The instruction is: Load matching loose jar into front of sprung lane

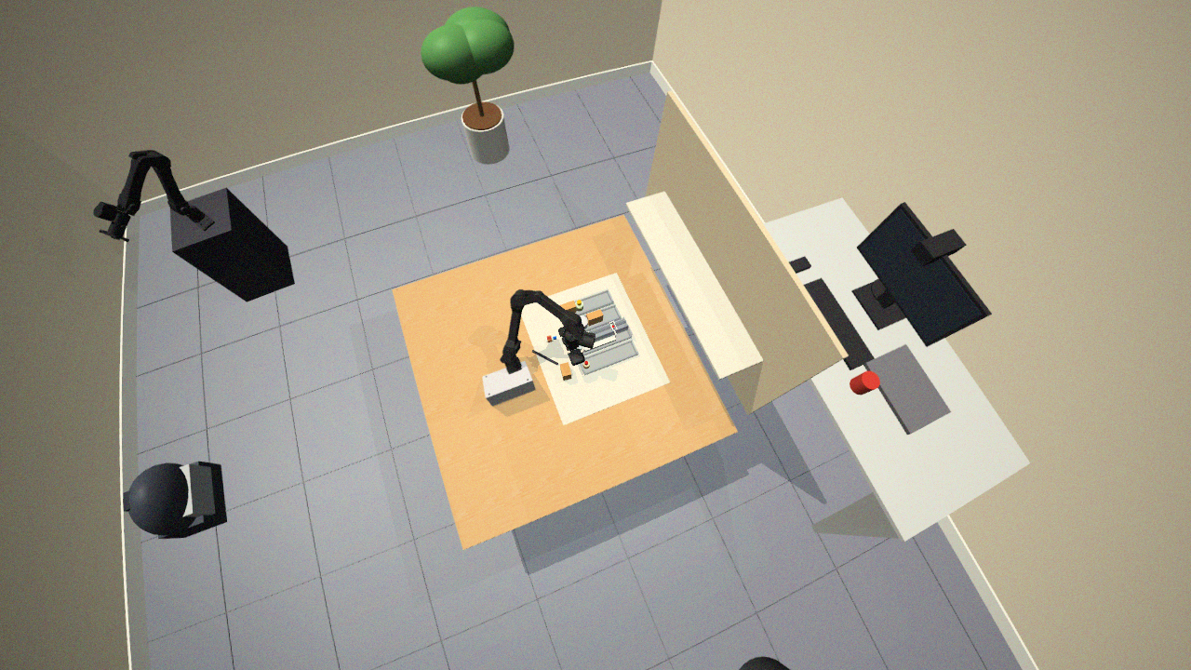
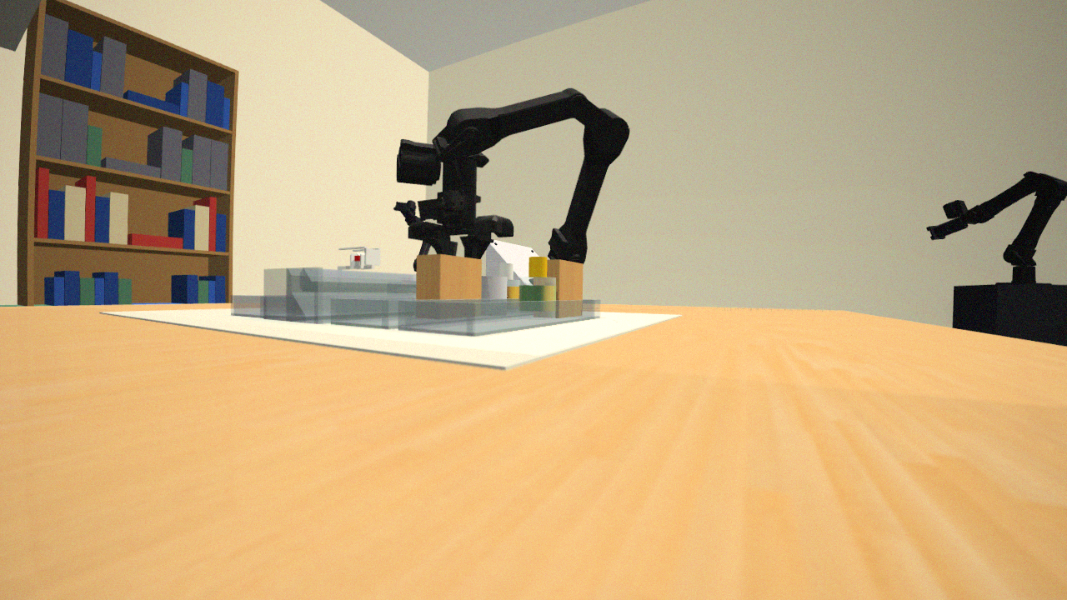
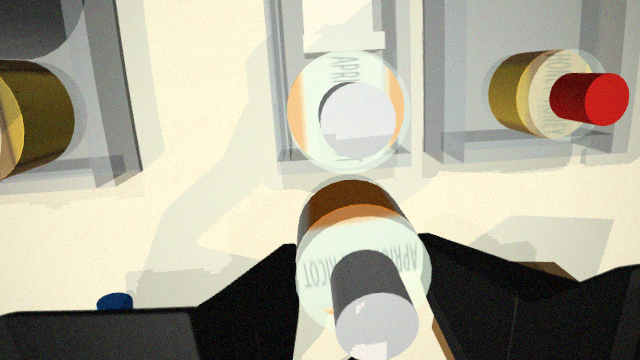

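End effector (image 3: pixel 357 280) grips one apricot jar (image 3: pixel 357 250); a second (image 3: pixel 348 107) stands in the lane

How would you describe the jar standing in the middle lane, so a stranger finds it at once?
On the white mat, look at the middle lane of three. The jar at its front end has orange contents, a grey cap and an apricot label; the neighbour jar has a red cap.

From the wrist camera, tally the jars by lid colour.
Grey lid: 2, the held jar in the gripper and the lane jar
Red lid: 1, the honey jar
Lid out of frame: 1, the amber jar
Total: 4
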Robot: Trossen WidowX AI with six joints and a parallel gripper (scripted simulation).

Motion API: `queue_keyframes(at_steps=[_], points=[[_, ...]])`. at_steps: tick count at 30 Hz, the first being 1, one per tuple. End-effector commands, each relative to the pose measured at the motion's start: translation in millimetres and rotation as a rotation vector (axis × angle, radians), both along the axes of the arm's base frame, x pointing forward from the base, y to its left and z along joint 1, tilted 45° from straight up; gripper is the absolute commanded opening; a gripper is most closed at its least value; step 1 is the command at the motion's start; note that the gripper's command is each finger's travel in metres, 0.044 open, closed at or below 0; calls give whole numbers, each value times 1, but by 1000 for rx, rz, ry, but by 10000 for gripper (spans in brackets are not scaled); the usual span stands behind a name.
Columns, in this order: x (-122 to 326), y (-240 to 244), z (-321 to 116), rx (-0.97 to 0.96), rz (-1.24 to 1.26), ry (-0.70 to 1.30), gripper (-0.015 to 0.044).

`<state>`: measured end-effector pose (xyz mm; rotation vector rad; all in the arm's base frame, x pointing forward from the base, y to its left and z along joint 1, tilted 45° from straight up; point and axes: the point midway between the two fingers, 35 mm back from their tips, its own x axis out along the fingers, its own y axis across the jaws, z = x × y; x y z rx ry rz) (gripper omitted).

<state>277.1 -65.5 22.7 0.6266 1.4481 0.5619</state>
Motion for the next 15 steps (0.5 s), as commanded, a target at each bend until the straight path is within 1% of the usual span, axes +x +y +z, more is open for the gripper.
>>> queue_keyframes(at_steps=[1, 15], points=[[3, 0, -1, 3, -6, 1, 0], [10, 0, -1, 3, -6, 0, 0]])
